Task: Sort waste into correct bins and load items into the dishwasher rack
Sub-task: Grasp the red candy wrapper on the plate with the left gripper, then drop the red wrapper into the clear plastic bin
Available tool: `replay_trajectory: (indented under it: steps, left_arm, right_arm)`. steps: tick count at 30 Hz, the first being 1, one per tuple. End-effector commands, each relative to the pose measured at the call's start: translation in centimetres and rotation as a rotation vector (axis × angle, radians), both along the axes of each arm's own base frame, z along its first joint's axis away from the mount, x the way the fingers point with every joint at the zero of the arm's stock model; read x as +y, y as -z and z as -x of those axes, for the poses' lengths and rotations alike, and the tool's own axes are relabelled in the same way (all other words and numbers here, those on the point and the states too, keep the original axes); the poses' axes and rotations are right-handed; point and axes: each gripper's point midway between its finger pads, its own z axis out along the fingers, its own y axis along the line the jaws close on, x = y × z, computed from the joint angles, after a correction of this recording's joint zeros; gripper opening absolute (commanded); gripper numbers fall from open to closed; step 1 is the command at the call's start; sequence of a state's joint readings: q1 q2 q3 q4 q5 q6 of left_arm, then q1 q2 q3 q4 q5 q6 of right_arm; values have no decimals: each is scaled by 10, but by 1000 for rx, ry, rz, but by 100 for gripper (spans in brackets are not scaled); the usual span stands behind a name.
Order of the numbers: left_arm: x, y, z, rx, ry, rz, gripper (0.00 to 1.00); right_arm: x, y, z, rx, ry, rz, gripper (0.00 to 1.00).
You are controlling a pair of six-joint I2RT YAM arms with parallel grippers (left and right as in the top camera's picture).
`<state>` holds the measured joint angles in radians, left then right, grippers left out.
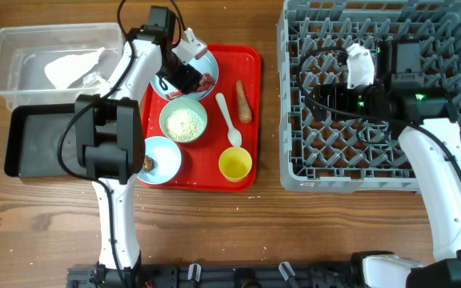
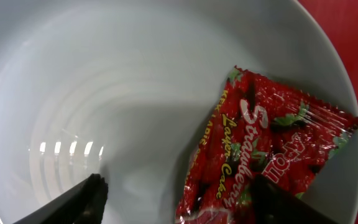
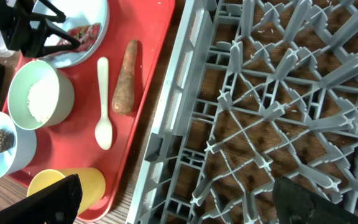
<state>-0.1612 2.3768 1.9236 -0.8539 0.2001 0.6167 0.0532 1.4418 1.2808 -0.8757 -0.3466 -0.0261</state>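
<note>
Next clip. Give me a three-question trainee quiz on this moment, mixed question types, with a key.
1. True or false: the green bowl holds white rice.
2. The snack wrapper lies in: A) the blue plate; B) the black tray; C) the yellow cup.
3. Fill in: the right hand hovers over the ____.
Key: 1 true; 2 A; 3 dishwasher rack.
</note>
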Motion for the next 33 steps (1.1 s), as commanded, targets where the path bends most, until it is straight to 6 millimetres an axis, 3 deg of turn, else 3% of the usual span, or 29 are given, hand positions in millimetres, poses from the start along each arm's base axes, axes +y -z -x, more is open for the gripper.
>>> replay_trajectory:
  steps: [1, 3, 6, 8, 11, 12, 15, 17, 18, 20, 21, 22, 24, 26, 31, 33]
  left_arm:
    - [-1, 39, 11, 76, 12, 2, 54]
    - [0, 38, 5, 55, 5, -6, 38]
    - [10, 39, -2, 25, -20, -64, 25]
    - [20, 36, -12, -9, -110, -107, 5]
    - [29, 20, -25, -54, -215, -129, 4]
    - [32, 7, -31, -81, -266, -129, 4]
    - [39, -57, -49, -187, -412, -88, 4]
    - [41, -111, -53, -256, -491, -32, 4]
    - [48, -154, -51, -313, -544, 11, 4]
    - [63, -188, -47, -366, -616, 43, 4]
    - [80, -207, -44, -395, -679, 59, 4]
    - [93, -214, -43, -405, -719, 67, 4]
    - [125, -215, -41, -398, -806, 70, 4]
    - [156, -203, -38, -368, -885, 61, 4]
    - [220, -147, -32, -264, -1009, 15, 4]
    - [232, -128, -30, -224, -1031, 2, 5]
  right_arm:
    - [-2, -7, -3, -18, 13, 6, 100]
    - [-2, -7, -3, -18, 14, 6, 100]
    - [-2, -7, -3, -18, 14, 6, 100]
    - [-2, -7, -3, -19, 13, 6, 99]
    - [-2, -7, -3, -19, 14, 6, 100]
    - [-2, -7, -3, -19, 13, 6, 100]
    - [-2, -8, -4, -27, 14, 6, 100]
    - [-2, -9, -6, -34, 14, 6, 100]
    - [-2, -10, -7, -41, 14, 5, 100]
    - [-2, -11, -9, -50, 14, 4, 100]
    - [-2, -12, -10, -55, 14, 3, 100]
    - [-2, -12, -10, -57, 14, 3, 100]
    - [-2, -12, -10, -56, 14, 3, 100]
    - [-2, -12, -10, -55, 14, 3, 100]
    - [-2, -12, -10, -54, 16, 2, 100]
    - [-2, -12, -10, -54, 17, 2, 100]
